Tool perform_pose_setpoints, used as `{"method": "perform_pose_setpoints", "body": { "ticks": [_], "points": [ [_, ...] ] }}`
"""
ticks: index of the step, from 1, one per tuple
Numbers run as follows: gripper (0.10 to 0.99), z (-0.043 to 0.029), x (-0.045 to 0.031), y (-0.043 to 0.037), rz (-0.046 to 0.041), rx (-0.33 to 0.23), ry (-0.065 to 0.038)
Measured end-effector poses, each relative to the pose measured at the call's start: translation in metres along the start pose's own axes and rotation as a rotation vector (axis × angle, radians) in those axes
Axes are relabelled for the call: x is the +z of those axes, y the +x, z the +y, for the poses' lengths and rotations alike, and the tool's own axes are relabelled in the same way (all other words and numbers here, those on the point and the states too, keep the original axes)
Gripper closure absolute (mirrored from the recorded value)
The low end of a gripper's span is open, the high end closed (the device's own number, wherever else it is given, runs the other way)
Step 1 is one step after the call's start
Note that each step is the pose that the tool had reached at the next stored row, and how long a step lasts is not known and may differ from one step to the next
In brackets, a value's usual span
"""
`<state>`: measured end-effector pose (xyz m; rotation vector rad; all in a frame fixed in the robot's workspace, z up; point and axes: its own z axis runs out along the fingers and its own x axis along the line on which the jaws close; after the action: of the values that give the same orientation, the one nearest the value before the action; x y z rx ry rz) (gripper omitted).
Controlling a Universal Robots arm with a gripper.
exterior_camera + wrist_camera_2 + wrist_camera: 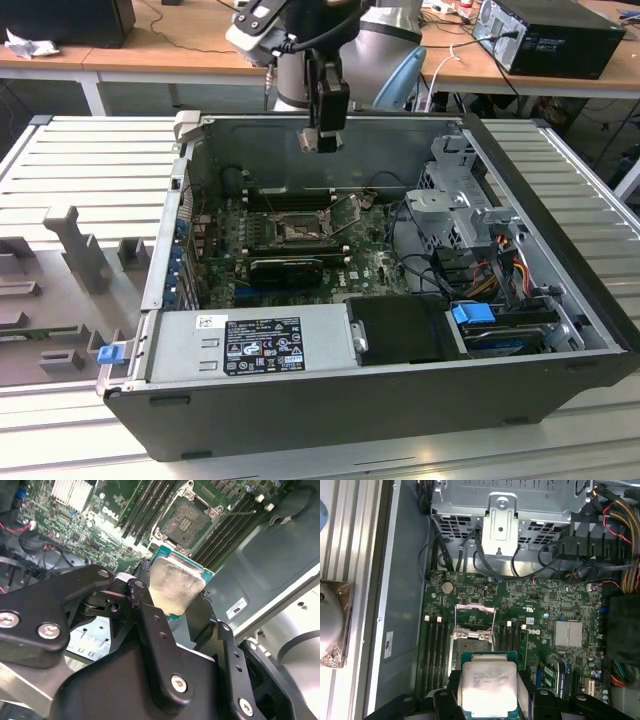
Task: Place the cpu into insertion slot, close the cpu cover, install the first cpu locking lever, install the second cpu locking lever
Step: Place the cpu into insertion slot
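- Far over on the exterior view's left: one grey moulded fixture lying on the slatted table, plus one blue clip at the corner of the case.
- Next along: one open PC case, flat on its side, with one labelled power supply along the near edge.
- Smack in the middle of the green motherboard: one insertion slot, bare and dark inside, nothing seated in it. Same again in the first wrist view, insertion slot.
- One cpu cover, swung up off the slot, definitely not closed.
- Just beside the slot on the near side: a row of long black memory slots.
- Hanging above the slot, well clear of the board: one gripper, two black fingers pinched in narrow on exactly one cpu, silver face towards both wrist cameras. So, cpu up in the air, not down in the socket.
- Further right: one metal drive cage, a tangle of cables, one blue tab.
- Way off at the exterior view's right, up on the wooden desk: one black box.
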<state>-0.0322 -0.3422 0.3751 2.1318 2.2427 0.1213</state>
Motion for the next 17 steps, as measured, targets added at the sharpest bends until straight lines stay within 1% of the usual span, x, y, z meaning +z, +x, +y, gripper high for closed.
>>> {"method": "perform_pose_setpoints", "body": {
  "ticks": [2, 4, 17],
  "points": [
    [0.557, 0.0000, 0.0002, 0.0000, -0.0026, 0.029, -0.001],
    [0.557, 0.0000, 0.0005, 0.0001, -0.0036, 0.041, -0.001],
    [0.557, -0.0014, 0.0157, -0.0001, -0.0038, 0.044, -0.001]
  ]
}}
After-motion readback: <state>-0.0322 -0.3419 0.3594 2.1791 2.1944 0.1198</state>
